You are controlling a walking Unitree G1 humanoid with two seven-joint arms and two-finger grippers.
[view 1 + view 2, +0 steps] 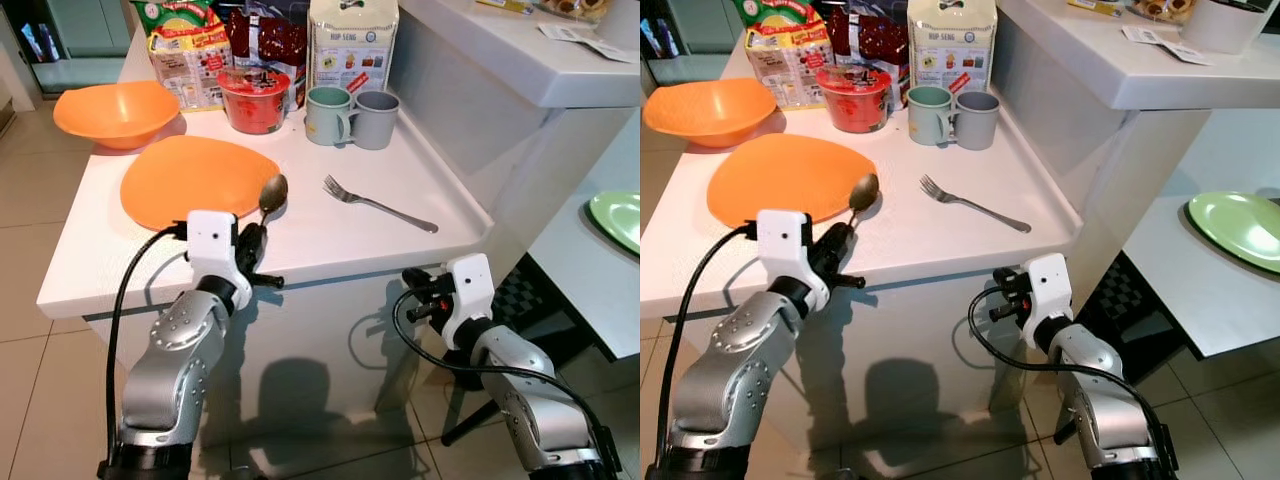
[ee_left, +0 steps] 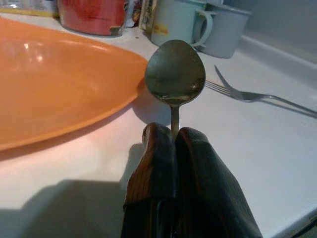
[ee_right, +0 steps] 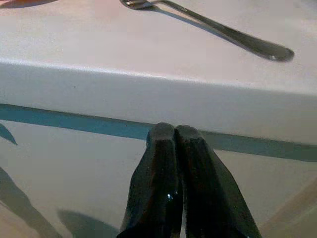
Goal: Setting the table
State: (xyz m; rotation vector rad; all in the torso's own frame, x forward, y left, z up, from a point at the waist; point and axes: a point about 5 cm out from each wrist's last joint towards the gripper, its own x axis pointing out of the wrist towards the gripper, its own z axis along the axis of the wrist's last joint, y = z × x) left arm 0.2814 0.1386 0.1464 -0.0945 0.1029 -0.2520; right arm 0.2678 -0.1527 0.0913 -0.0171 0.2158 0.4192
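I take the orange plate [image 1: 195, 180] as my landmark on the white desk [image 1: 330, 235]. My left gripper [image 1: 250, 243] sits at the desk's front edge, just in front of the plate, clenched on the stem of a spoon [image 1: 272, 194], whose bowl rises beside the plate's near rim; in the left wrist view the spoon [image 2: 175, 74] stands upright above the pressed-together fingers [image 2: 198, 183]. Right of the plate, across a bare strip of desk, a fork [image 1: 378, 204] lies slanted, tines toward the plate, handle toward the raised lip on the desk's right side. My right gripper [image 1: 415, 293] hangs below the desk's front edge, well right of the plate, fingers [image 3: 168, 188] clenched together on nothing, facing the desk's white side panel with its teal stripe. Behind the plate stand an orange bowl [image 1: 115, 112], a red noodle cup [image 1: 253, 100], a green mug [image 1: 327, 115] and a grey mug [image 1: 375, 119] touching each other. Behind those are snack packets and a cream carton [image 1: 352, 40] whose label I read as "HUP SENG"; smaller print is too blurred. Far right of the plate, a lower surface carries a green plate [image 1: 1238, 227], with a partition wall between it and the desk.
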